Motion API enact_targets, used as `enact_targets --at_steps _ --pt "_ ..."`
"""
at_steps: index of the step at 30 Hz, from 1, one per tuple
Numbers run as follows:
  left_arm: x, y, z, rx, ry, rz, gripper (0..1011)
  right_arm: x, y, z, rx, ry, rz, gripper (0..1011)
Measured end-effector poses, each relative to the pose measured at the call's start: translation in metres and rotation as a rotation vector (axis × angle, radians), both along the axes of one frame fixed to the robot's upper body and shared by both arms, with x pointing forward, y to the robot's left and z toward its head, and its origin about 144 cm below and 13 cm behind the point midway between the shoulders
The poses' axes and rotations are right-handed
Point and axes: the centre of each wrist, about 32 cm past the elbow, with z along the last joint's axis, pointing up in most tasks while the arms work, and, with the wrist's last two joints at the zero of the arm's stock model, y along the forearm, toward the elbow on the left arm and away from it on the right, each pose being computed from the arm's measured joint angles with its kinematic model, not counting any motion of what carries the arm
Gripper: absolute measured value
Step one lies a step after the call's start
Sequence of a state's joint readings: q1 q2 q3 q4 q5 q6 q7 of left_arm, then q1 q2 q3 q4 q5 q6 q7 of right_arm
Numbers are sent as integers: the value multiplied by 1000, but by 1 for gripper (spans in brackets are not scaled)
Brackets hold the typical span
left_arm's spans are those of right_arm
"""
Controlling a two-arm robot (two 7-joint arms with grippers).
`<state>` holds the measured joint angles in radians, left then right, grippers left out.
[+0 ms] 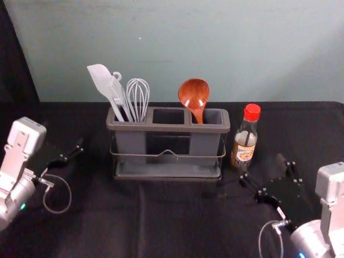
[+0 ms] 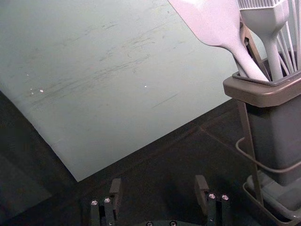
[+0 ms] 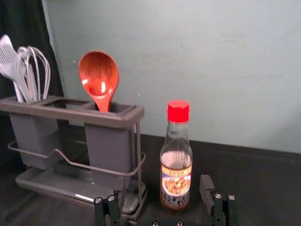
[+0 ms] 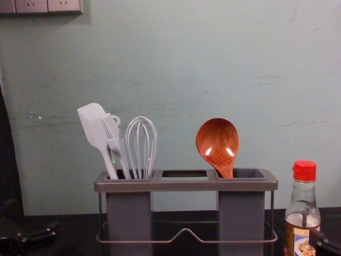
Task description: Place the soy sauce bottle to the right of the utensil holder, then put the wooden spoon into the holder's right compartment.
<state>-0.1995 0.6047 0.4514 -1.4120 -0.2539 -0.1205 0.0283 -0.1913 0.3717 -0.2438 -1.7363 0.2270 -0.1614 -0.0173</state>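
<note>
The soy sauce bottle (image 1: 245, 142) stands upright on the table, just right of the utensil holder (image 1: 168, 128). The wooden spoon (image 1: 194, 95) rests bowl-up in the holder's right compartment, as the spoon (image 4: 217, 145) also does in the chest view. My right gripper (image 1: 262, 167) is open in front of the bottle, nearer the robot. In the right wrist view, the bottle (image 3: 176, 176) appears beyond the open right gripper (image 3: 162, 190), between the lines of its fingers. My left gripper (image 1: 62, 137) is held open left of the holder; the left gripper (image 2: 158, 188) has nothing between its fingers.
A grey spatula (image 1: 103, 85), a brush and a whisk (image 1: 138, 97) stand in the holder's left compartment. A pale wall (image 1: 215, 43) rises behind the dark-covered table (image 1: 134, 226). Wall sockets (image 4: 40, 5) show high in the chest view.
</note>
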Motion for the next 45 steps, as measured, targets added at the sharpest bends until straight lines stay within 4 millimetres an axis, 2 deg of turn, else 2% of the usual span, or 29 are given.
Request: enact_targets --at_steps 2,11,45 --pt "0 0 0 0 0 0 1011 0 1 -7 3 11 -7 1004" --pt "0 0 0 0 0 0 1012 1 2 -16 4 24 -8 1004" --pt "0 0 0 0 0 0 1012 1 2 -16 4 23 -6 1004"
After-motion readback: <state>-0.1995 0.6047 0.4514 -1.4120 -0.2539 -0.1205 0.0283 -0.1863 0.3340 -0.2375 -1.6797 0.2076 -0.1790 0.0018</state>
